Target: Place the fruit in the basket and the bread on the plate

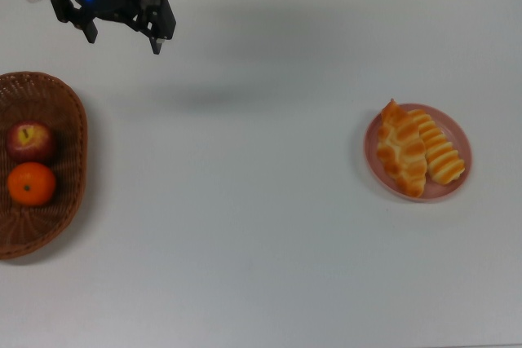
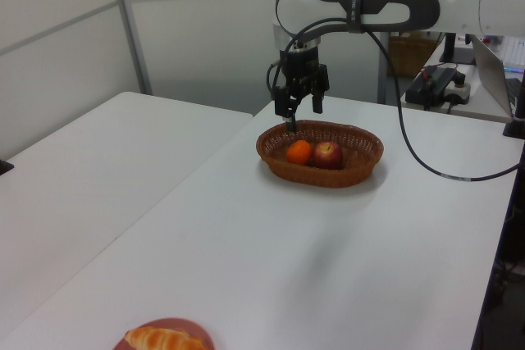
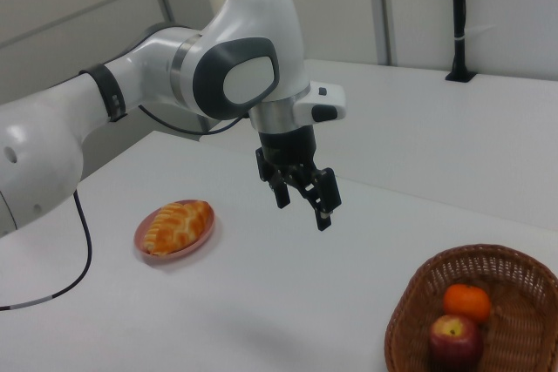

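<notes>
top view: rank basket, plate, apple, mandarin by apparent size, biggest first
1. basket, largest even though the top view's left edge cuts it off
2. plate, clearly smaller than the basket
3. apple and mandarin, which look about the same size, so no ranking between them

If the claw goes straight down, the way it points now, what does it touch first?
Probably the bare white table. In the top view the open, empty claw hangs beyond the wicker basket, not over it, though depth is uncertain.
</notes>
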Available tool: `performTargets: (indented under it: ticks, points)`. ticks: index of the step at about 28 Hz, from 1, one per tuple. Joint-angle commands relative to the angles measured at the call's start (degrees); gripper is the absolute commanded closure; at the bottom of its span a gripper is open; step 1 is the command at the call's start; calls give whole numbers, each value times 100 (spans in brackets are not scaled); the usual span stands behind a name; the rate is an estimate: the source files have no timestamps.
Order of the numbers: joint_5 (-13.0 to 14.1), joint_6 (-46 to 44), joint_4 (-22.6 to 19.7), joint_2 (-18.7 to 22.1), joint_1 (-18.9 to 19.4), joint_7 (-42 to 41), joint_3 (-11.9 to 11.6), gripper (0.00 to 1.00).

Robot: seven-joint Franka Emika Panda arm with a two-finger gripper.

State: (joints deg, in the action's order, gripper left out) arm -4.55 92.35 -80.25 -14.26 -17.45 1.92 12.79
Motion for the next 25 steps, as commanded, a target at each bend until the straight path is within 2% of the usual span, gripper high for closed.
performTargets:
  ticks: [1,5,7,11,12,13,16,25]
  points:
    - [148,-103,-96,125,-13,-280,13,0]
    - [174,-103,-122,108,57,-306,-22,0]
    - [174,-85,-113,90,127,-315,-126,0]
    - [209,-33,-113,73,785,-508,-942,0]
    - [262,-32,-113,73,917,-604,-1119,0]
    - [453,-24,-113,73,1058,-762,-1364,0]
    - [745,-6,-113,55,1041,-895,-1437,0]
    - [728,73,-113,37,1015,-913,-1446,0]
